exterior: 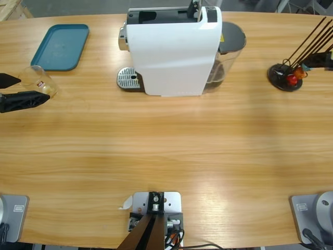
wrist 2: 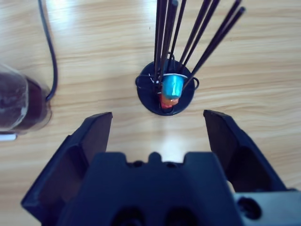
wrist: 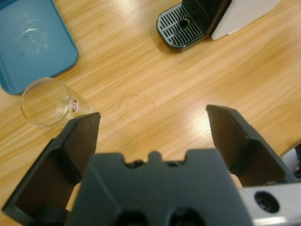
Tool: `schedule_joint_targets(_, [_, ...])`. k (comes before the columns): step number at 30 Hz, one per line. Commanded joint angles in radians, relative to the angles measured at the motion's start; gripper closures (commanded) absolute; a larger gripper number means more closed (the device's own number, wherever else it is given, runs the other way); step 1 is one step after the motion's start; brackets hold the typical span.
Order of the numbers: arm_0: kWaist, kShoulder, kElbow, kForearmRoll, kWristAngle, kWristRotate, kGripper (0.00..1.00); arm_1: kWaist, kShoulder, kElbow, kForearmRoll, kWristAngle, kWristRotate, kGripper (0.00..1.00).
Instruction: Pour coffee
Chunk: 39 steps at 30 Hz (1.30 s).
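Observation:
A small clear glass tumbler (exterior: 39, 80) with a red mark stands on the table at the far left, just below the teal tray. It is empty. My left gripper (exterior: 28, 88) is open right beside it. In the left wrist view the tumbler (wrist: 47, 101) sits just past the left jaw's tip, outside the gap of the gripper (wrist: 153, 115). My right gripper (wrist 2: 157, 117) is open and empty, facing the capsule stand (wrist 2: 165, 94); in the high view only its tip (exterior: 318, 61) shows at the right edge.
A white coffee machine (exterior: 174, 49) stands at the back middle, its metal drip tray (exterior: 129, 78) to its left and water tank (exterior: 229, 47) to its right. The teal tray (exterior: 60, 47) lies back left. The black capsule stand (exterior: 285, 75) holds blue and orange capsules.

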Motion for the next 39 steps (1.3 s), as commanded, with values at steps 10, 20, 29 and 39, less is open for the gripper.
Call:
schedule_joint_targets(10, [-0.008, 0.003, 0.052, -0.033, 0.023, -0.010, 0.027, -0.094, 0.177, -0.008, -0.079, 0.041, -0.006, 0.234])
schedule_joint_targets(20, [-0.008, -0.008, 0.058, -0.037, 0.023, -0.010, 0.027, -0.108, 0.204, -0.010, -0.091, 0.043, -0.007, 0.234])
schedule_joint_targets(29, [-0.008, -0.010, 0.059, -0.037, 0.023, -0.012, 0.027, -0.122, 0.226, -0.013, -0.090, 0.051, -0.007, 0.234])
schedule_joint_targets(39, [-0.008, -0.010, 0.061, -0.042, 0.023, -0.012, 0.027, -0.124, 0.226, -0.012, -0.087, 0.032, -0.013, 0.501])
